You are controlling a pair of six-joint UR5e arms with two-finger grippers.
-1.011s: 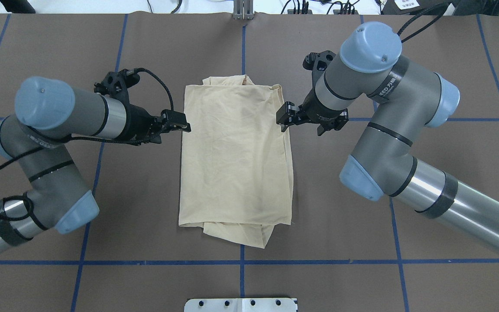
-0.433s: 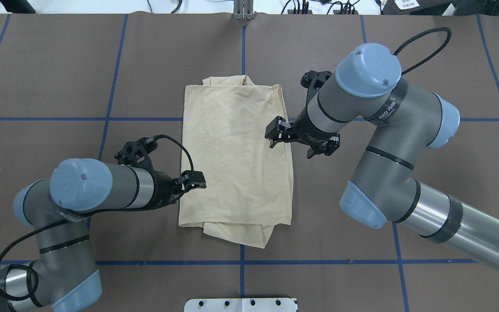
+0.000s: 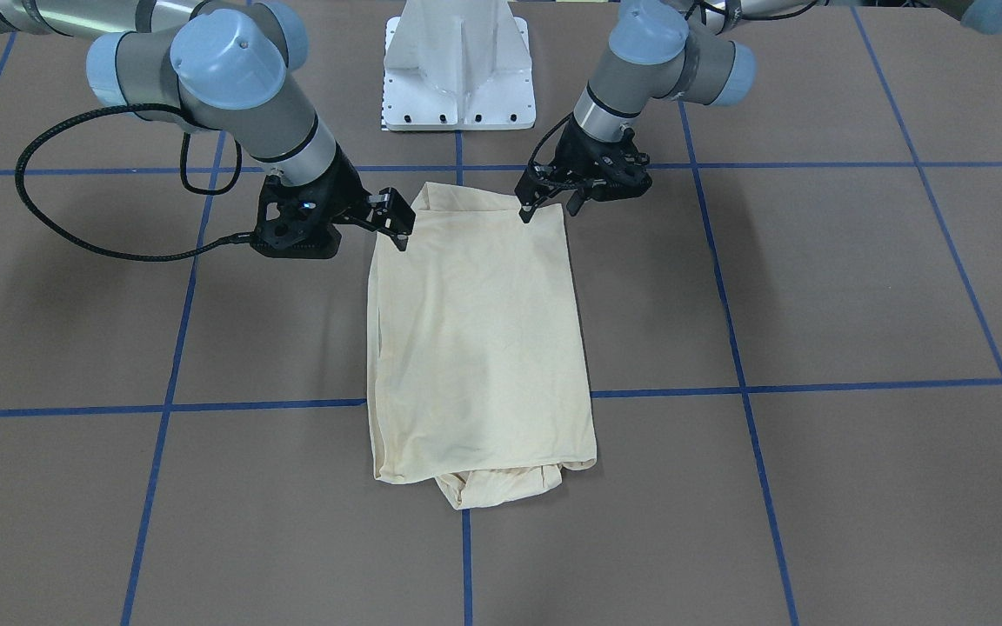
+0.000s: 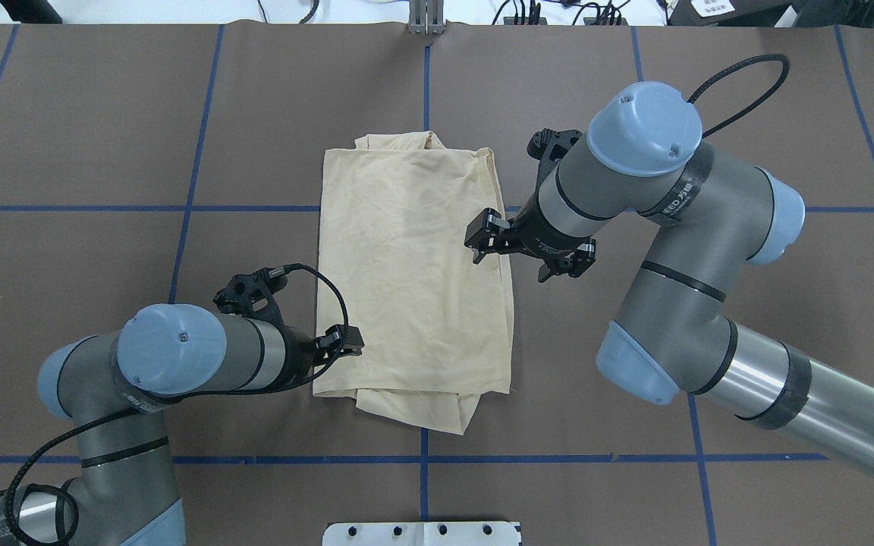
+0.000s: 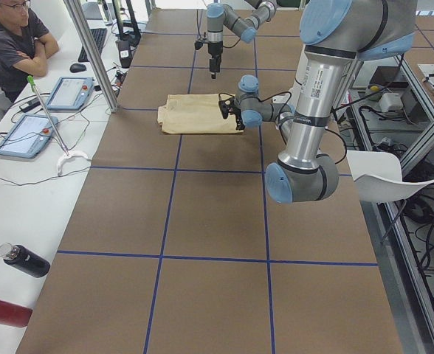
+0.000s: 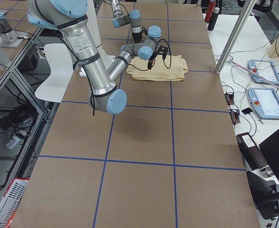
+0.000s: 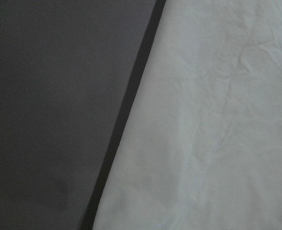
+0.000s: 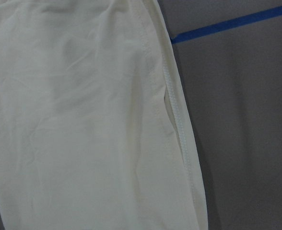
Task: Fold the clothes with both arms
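Seeing the left gripper [image 3: 549, 205] and right gripper [image 4: 513, 256] both spread apart at the side edges of the T-shirt [image 4: 414, 280], I should pinch every layer at matching points, then lift together.

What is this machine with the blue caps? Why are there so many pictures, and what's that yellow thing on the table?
It is a robot with two grey metal arms, a left arm and a right arm. Each ends in a small black two-fingered hand. All the pictures show one moment from different cameras: one above and behind the robot, one facing it, one at each end of the table, and one on each wrist looking down. On the brown table lies a pale yellow shirt, folded into a long strip; the robot's job is folding it. The left hand is by the shirt's corner near the robot, the right hand over the other long edge. Both hands look open and hold nothing.
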